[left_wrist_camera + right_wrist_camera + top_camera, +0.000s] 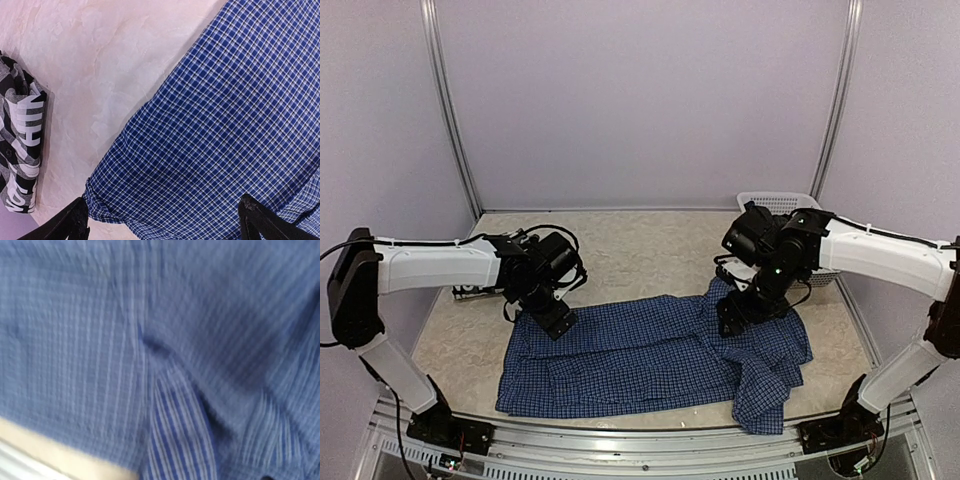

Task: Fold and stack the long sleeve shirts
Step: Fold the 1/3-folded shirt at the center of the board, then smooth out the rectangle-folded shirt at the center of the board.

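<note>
The blue check shirt [650, 355] lies spread out on the table, with its right side rumpled and a sleeve hanging toward the front edge. It fills the left wrist view [225, 125] and, blurred, the right wrist view [150, 340]. My left gripper [555, 322] hovers over the shirt's far left corner, open and empty, its fingertips [80, 220] wide apart. My right gripper [732, 318] is above the shirt's far right part, and its fingers are hidden. The folded black-and-white patterned cloth [22, 150] lies left of the blue one, mostly behind the left arm [470, 292].
A white plastic basket [790, 205] stands at the back right, behind the right arm. The table surface [640, 250] is pale marble with a metal rail along the front edge. Purple walls enclose the back and sides.
</note>
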Robot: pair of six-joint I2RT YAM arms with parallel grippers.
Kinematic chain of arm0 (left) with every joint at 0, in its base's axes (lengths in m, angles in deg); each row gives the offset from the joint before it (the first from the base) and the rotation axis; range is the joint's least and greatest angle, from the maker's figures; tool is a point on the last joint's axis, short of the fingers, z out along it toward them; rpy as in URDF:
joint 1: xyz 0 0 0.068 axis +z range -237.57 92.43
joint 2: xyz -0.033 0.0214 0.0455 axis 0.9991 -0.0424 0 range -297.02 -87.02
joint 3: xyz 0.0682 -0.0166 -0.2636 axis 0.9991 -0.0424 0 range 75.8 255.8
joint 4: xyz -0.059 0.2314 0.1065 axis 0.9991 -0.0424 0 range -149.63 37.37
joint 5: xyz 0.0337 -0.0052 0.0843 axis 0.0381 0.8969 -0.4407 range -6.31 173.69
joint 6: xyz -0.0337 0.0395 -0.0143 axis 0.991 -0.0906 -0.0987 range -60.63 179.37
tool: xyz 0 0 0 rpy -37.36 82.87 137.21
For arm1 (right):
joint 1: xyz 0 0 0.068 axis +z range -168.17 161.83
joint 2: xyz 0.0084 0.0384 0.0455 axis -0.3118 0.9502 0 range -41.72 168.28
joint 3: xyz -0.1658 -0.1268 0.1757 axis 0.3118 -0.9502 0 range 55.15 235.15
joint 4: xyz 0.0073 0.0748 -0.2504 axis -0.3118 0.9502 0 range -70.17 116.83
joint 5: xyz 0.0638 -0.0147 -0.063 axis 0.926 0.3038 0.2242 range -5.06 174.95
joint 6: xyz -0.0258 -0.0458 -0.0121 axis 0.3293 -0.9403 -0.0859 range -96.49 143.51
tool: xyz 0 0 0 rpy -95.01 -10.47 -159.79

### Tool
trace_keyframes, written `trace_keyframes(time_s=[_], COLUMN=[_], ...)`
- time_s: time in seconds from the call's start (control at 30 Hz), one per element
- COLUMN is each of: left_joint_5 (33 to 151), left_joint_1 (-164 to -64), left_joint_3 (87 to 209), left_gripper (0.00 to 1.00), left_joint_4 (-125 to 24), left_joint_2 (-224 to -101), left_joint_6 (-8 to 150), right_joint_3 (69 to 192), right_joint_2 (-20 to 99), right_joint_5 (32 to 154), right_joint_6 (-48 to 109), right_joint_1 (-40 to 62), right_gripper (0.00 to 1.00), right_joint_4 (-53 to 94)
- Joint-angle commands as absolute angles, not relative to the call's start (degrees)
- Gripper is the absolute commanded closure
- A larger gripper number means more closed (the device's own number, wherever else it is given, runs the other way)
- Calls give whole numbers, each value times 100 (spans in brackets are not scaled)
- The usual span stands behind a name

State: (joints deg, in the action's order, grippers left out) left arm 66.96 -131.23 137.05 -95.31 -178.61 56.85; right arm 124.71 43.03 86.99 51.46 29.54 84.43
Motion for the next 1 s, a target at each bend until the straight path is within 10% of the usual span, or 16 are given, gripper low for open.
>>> trace_keyframes(time_s=[0.0,0.47,0.7,0.87,0.97], left_joint_5=[6860,6549,6241,5657,5603], left_joint_1=[-13102,-12446,-12173,-11981,-11933], left_joint_3=[13711,13486,13471,13454,13446], left_gripper=[1,3,5,5,5], left_joint_4=[-9306,-9033,-9008,-9117,-9181], left_joint_2=[-18003,-18616,-18879,-19271,-19398], left_joint_6=[5826,6178,6313,6458,6480], right_joint_3=[12587,12648,12778,12560,12376], right_joint_2=[4273,5603,6107,6070,5911], right_joint_5=[8543,9466,9862,9952,9899], right_joint_6=[4978,4606,4536,4488,4476], right_joint_1=[2379,778,610,491,402], right_gripper=[18,35,59,97,100], right_joint_4=[7180,4975,4752,4682,4661])
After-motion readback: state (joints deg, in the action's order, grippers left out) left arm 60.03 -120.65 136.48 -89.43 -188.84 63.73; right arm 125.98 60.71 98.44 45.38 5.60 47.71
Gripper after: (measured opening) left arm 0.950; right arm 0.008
